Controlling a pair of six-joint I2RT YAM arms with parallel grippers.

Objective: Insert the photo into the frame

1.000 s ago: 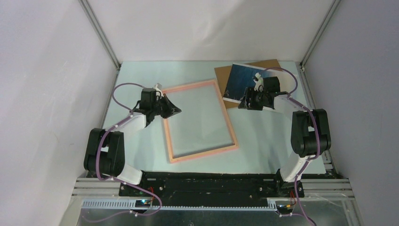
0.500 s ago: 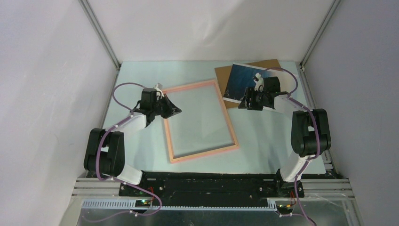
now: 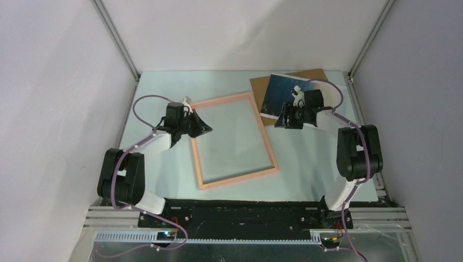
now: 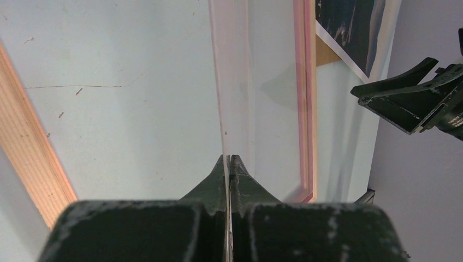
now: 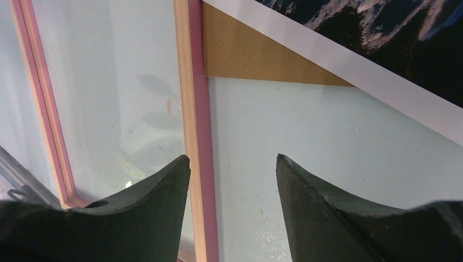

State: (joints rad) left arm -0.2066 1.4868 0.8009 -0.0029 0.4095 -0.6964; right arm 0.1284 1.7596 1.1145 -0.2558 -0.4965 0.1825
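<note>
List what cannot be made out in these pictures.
- Photo: in the top view, its near corner is hidden by the right gripper; the right wrist view cuts most of it off.
- Brown board: mostly under the photo.
- Clear sheet in the shut left gripper: edge-on in the left wrist view, extent unclear.

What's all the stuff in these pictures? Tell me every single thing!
frame: one, pink, flat in the middle of the table
clear pane: one, see-through, at the frame, one edge pinched
photo: one, blue sea picture with a white border, far right, on the backing board
backing board: one, brown, far right, under the photo
table: one, pale green, under everything
left gripper: one, black, shut on the clear pane by the frame's left rail
right gripper: one, black, open, just right of the frame's right rail near the photo
</note>
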